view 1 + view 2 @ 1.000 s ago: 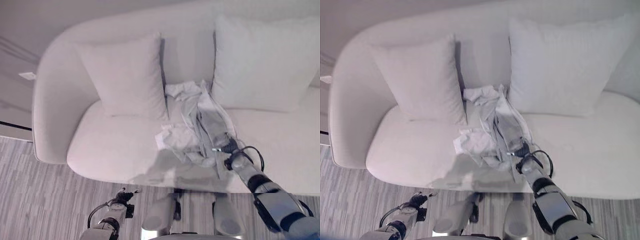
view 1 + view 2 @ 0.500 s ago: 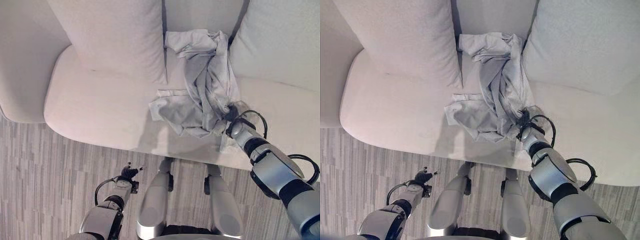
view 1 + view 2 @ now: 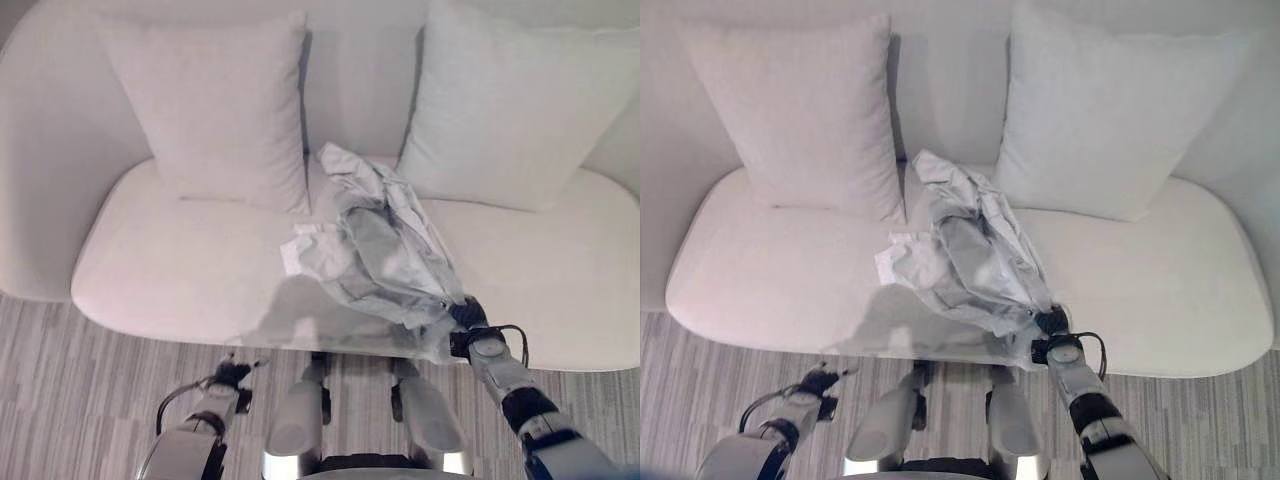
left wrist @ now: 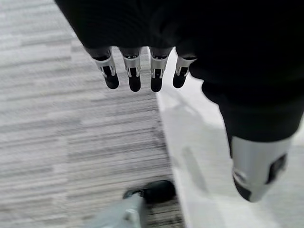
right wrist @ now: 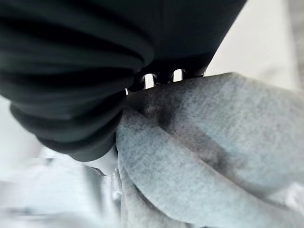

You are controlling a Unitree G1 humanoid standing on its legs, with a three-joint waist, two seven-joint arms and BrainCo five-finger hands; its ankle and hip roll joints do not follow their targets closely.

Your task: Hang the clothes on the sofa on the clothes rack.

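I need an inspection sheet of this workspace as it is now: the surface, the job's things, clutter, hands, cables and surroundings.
Surface: white sofa, seat mostly bare.
Job's things: grey garment, crumpled, from between the cushions to the seat's front edge; clothes rack nothing seen.
Clutter: two white cushions against the backrest.
Hands: right hand closed on the garment's front end; left hand low over the floor, fingers relaxed, holding nothing.
Cables: a black loop at each wrist.
Surroundings: grey striped floor.
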